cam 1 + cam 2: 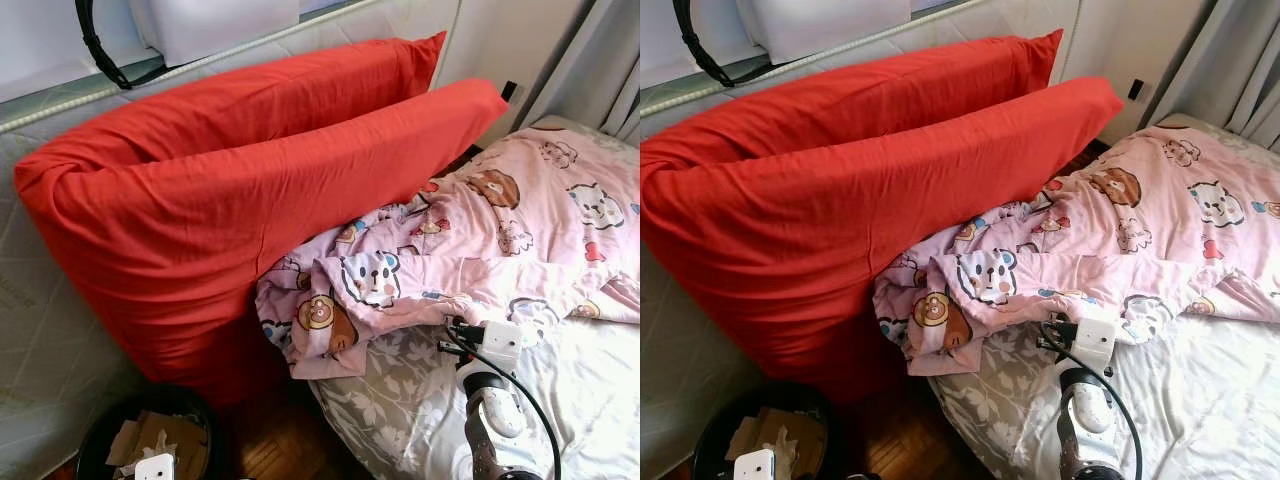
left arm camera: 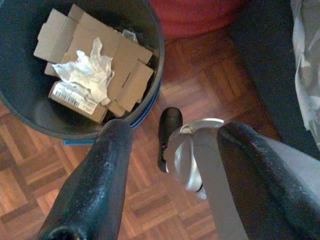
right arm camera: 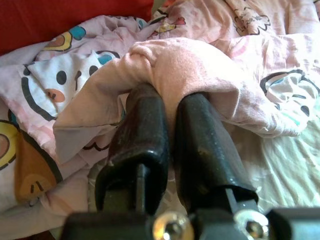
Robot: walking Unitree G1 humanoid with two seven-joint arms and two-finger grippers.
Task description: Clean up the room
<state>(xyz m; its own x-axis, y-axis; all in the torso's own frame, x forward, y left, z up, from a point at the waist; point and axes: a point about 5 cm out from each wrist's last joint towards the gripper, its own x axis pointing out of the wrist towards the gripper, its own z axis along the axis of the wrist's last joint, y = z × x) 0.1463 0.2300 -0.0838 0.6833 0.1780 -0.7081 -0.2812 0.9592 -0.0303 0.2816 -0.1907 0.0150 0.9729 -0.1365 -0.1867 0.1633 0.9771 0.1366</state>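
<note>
A pink cartoon-print blanket (image 1: 480,240) lies crumpled on the bed, one end bunched against a long folded red cushion (image 1: 250,180). My right gripper (image 3: 167,100) is at the blanket's near edge and shut on a fold of the pink fabric, which drapes over its fingertips. The right arm (image 1: 490,400) reaches up from the lower right over the sheet. My left gripper (image 2: 175,132) hangs open above the wooden floor beside a dark round bin (image 2: 150,50), with nothing held between its fingers.
The bin (image 1: 150,440) holds flattened cardboard and crumpled paper. The red cushion leans on an upright mattress (image 1: 40,330) at the left. A grey floral sheet (image 1: 400,400) covers the bed. Grey curtains (image 1: 600,60) hang at the far right. Parquet floor (image 2: 60,165) surrounds the bin.
</note>
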